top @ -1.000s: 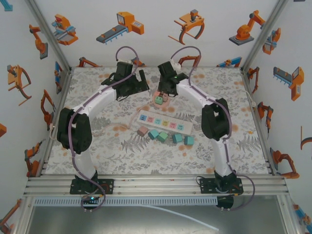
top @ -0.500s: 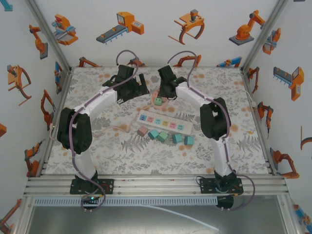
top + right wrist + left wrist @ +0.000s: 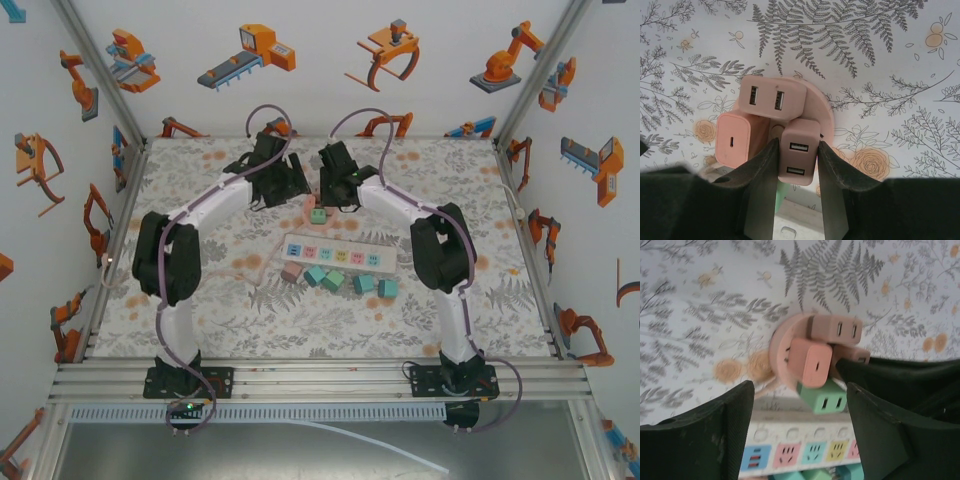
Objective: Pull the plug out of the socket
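A pink two-port charger plug (image 3: 799, 159) is being gripped by the right arm's (image 3: 400, 205) jaws, which are being pressed shut on its two long sides. This is judged to be the plug that is being asked for. It is being carried on the round pink socket (image 3: 816, 109), at the socket's edge towards the white power strip (image 3: 338, 255), with its ports being shown face up. In the right wrist view its long axis is being laid from the socket's centre outwards, in line with the jaws, so the squeeze is being made across its narrow width. A second pink two-port plug (image 3: 771, 98) is being carried on the socket's side away from the strip, and a pink single-port plug (image 3: 733, 140) just beside the gripped one. A green plug (image 3: 822, 399) is being seen against the cluster on the strip side; whether it is seated in the socket cannot be told. The left arm's (image 3: 215, 200) jaws are being held apart with nothing gripped, the cluster being framed between their two tips and touched by neither. Since the right arm is the one on the plug, the pull is judged to be its work: straight up off the socket, away from the bench (image 3: 200, 300). The socket is being pinned by nothing, so it may be lifted along unless it is being steadied by the left jaws.
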Motion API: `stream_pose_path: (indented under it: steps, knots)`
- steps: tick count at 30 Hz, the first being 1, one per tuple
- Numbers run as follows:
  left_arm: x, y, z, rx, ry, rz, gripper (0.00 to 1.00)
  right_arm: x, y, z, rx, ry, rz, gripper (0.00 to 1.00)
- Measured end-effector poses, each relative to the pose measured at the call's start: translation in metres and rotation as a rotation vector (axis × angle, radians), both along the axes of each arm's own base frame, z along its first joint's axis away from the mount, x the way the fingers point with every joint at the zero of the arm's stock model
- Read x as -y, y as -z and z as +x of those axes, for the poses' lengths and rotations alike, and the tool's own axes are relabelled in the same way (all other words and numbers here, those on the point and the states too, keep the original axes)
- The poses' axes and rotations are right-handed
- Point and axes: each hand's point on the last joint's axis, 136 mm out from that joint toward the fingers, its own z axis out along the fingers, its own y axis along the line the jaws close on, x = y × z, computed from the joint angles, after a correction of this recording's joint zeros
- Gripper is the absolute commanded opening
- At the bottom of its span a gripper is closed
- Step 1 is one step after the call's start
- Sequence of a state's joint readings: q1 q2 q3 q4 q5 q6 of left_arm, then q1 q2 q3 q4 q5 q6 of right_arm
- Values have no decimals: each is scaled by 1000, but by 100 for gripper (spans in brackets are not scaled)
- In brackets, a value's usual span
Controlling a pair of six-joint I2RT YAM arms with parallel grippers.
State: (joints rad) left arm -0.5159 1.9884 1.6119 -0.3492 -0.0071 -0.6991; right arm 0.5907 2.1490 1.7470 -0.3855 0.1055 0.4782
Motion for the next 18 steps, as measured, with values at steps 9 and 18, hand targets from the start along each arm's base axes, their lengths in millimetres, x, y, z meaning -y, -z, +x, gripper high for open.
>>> stream_pose_path:
  steps: [9, 18]
  knots:
    - [17, 39, 0, -78, 48, -7, 51, -2, 0, 0, 0, -12, 2, 37]
    - [27, 43, -6, -95, 78, -20, 49, -2, 0, -1, -3, -14, 4, 44]
